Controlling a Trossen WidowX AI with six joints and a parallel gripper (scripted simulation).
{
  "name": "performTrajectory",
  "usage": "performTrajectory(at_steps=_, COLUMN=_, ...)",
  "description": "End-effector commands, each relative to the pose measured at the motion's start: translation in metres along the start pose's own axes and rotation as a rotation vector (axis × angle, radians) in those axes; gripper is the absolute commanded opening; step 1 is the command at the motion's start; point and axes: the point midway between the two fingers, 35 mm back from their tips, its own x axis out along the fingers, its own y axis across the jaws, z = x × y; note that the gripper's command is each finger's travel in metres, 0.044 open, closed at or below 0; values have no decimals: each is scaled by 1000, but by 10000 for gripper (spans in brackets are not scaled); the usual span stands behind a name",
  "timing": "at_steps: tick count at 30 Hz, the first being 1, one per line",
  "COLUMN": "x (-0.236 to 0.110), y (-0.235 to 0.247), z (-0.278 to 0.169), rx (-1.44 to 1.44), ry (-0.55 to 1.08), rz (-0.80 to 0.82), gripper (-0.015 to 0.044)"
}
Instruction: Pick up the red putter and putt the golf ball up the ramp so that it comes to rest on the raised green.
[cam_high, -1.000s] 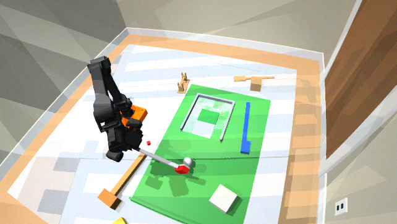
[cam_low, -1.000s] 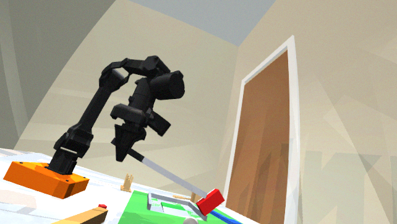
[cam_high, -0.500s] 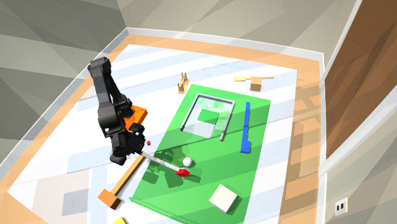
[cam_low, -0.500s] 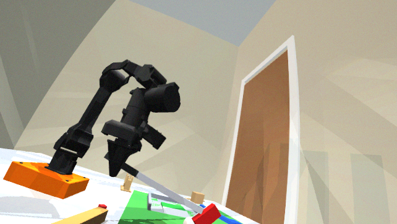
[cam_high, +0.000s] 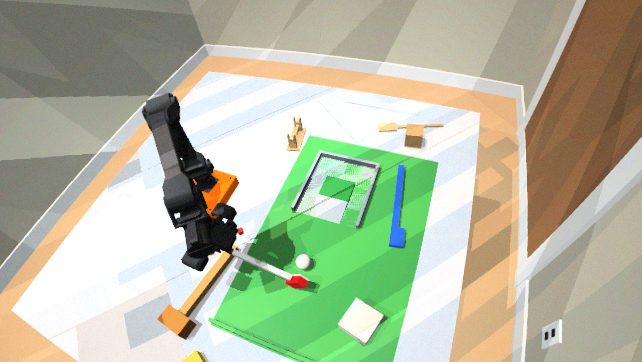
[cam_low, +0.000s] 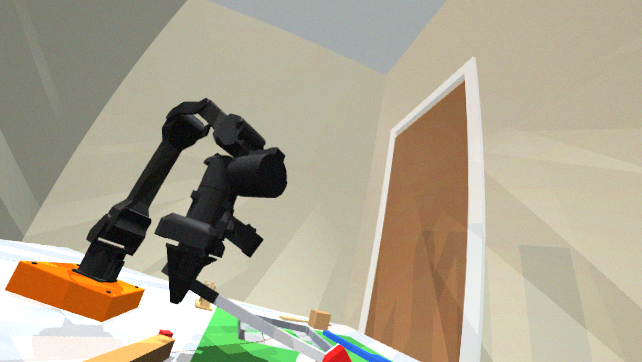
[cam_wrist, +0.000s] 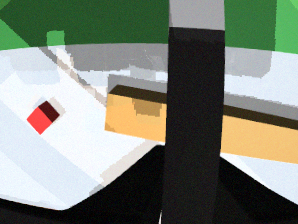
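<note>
My gripper (cam_high: 231, 248) (cam_low: 176, 296) is shut on the black grip of the red putter, low at the green mat's left edge. The grey shaft (cam_high: 262, 267) (cam_low: 260, 322) slants down to the red head (cam_high: 297, 281) (cam_low: 337, 354), which sits on the mat (cam_high: 345, 270) just in front of the white golf ball (cam_high: 303, 261), slightly apart from it. The raised green (cam_high: 336, 188) with its pale ramps and grey frame (cam_high: 305, 187) lies beyond the ball. In the wrist view the black grip (cam_wrist: 193, 136) runs up the middle.
A wooden mallet (cam_high: 200, 295) (cam_low: 135, 350) (cam_wrist: 260, 139) lies under the gripper. A small red cube (cam_high: 240, 231) (cam_low: 165, 332) (cam_wrist: 43, 117) lies nearby. A blue putter (cam_high: 398, 205) (cam_low: 350, 342) lies right of the green, a white block (cam_high: 361, 320) at the front. The orange arm base (cam_high: 225, 186) (cam_low: 70, 290) stands left.
</note>
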Motion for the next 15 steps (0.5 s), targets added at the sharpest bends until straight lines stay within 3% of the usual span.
performTrajectory(at_steps=1, x=5, y=1, z=-1, rx=5, ry=2, rz=1, gripper=0)
performTrajectory(at_steps=15, x=3, y=-8, z=0, rx=1, ry=1, rz=0, gripper=0)
